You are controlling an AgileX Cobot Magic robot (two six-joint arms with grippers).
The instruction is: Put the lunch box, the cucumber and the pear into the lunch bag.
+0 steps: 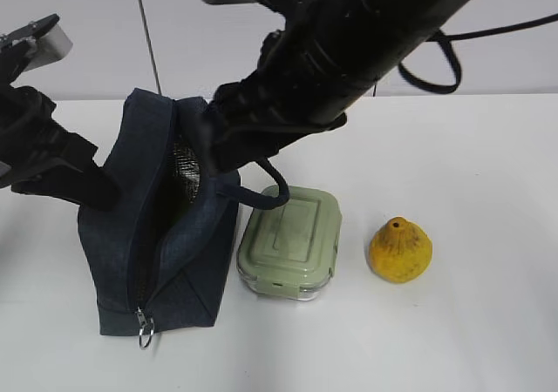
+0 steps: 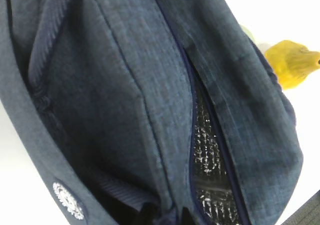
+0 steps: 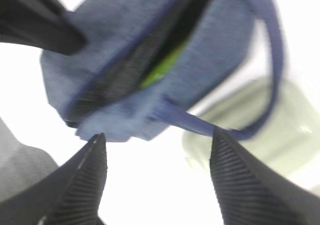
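Note:
The navy lunch bag [image 1: 166, 235] stands at left centre with its zipper open and silver lining showing. A green strip of the cucumber [image 3: 161, 69] shows inside it in the right wrist view. The sage-lidded lunch box [image 1: 290, 239] lies on the table against the bag's right side. The yellow pear [image 1: 400, 250] stands to the right of the box. My left gripper [image 1: 98, 192] is shut on the bag's left wall; its wrist view is filled with bag fabric [image 2: 150, 100]. My right gripper [image 3: 157, 140] is open and empty, above the bag's right rim [image 1: 212, 152].
A loop handle [image 3: 270, 50] of the bag hangs over the lunch box [image 3: 280, 120]. A metal ring pull [image 1: 145, 331] hangs at the bag's near end. The pear [image 2: 292, 62] shows past the bag in the left wrist view. White table [image 1: 471, 340] lies in front and to the right.

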